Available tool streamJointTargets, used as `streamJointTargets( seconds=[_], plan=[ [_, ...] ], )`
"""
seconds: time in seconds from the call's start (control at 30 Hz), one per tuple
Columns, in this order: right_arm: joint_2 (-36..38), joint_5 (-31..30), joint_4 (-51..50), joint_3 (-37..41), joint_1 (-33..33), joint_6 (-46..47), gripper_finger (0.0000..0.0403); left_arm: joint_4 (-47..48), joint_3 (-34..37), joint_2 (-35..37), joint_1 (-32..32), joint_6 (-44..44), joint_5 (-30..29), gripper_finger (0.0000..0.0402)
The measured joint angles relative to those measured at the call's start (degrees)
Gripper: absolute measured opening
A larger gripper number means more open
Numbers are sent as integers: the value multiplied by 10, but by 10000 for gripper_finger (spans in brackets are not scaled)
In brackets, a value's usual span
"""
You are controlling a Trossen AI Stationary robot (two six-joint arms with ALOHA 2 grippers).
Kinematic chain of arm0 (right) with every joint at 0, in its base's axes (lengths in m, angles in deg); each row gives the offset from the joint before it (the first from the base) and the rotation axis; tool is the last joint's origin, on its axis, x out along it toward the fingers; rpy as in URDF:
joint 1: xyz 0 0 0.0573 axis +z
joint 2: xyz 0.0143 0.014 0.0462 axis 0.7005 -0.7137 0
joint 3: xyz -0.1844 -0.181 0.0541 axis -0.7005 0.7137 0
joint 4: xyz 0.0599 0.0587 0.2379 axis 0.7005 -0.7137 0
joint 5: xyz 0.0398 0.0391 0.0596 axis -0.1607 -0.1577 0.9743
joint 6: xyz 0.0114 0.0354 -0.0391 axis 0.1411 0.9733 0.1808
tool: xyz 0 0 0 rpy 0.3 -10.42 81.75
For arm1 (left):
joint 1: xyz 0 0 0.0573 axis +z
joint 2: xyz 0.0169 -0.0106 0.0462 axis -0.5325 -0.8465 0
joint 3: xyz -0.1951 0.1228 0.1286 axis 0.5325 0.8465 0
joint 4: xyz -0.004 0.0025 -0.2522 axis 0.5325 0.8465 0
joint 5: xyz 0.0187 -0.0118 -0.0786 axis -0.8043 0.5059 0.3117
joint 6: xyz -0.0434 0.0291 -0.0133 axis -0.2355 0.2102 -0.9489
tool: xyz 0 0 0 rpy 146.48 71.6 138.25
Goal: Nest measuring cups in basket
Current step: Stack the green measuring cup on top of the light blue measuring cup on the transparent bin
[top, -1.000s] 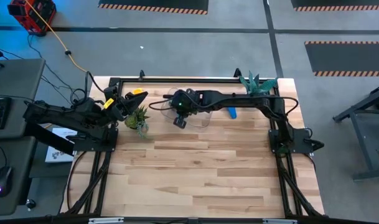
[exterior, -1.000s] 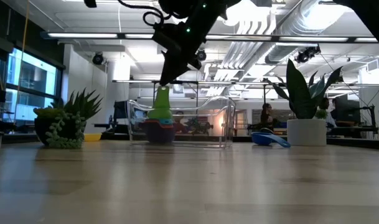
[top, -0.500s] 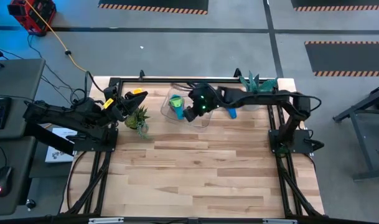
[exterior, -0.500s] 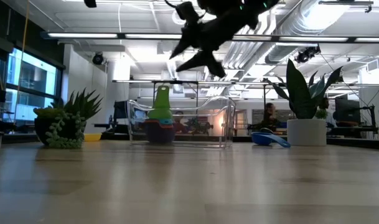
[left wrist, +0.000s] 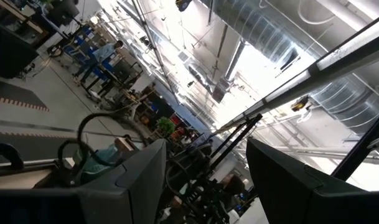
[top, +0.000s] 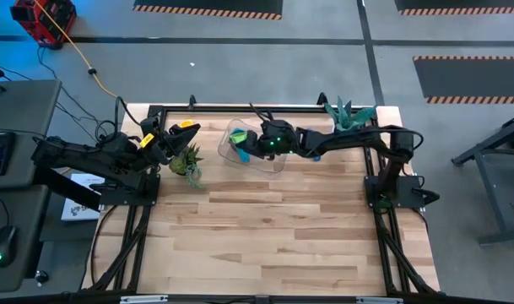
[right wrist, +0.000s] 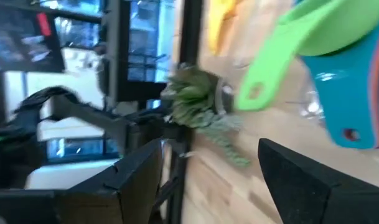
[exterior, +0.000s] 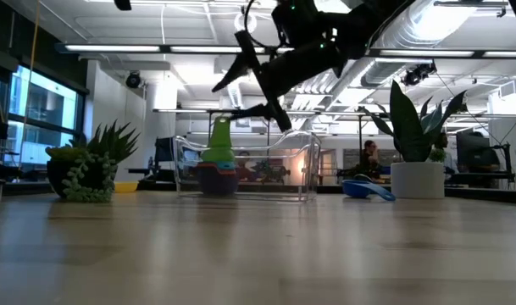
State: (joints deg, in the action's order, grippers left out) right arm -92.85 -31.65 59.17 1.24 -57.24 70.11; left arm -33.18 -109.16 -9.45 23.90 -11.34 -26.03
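Above the basket (top: 255, 149), right gripper (exterior: 245, 86) fingers spread wide, empty.

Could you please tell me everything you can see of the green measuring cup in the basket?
The green measuring cup is bright green plastic with a round bowl and a short flat handle ending in a hanging hole. It sits topmost in a nested stack, directly in a blue cup, inside the clear basket at the table's far edge. Its handle sticks up. The right hand hovers open above, not touching it.
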Motion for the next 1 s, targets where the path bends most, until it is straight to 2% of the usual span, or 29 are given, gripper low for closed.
streamJointTargets(
  seconds=[0.17,0.37,0.7,1.0],
  plan=[
    [-11,-24,-3,1,-5,24,255,0,0,0,0,0,0,215],
    [-32,-56,-1,1,-5,60,227,0,0,0,0,0,0,215],
    [-42,-103,9,1,-7,85,154,0,0,0,0,0,0,215],
    [-42,-119,22,1,-8,88,78,1,0,0,0,0,0,215]
  ],
)
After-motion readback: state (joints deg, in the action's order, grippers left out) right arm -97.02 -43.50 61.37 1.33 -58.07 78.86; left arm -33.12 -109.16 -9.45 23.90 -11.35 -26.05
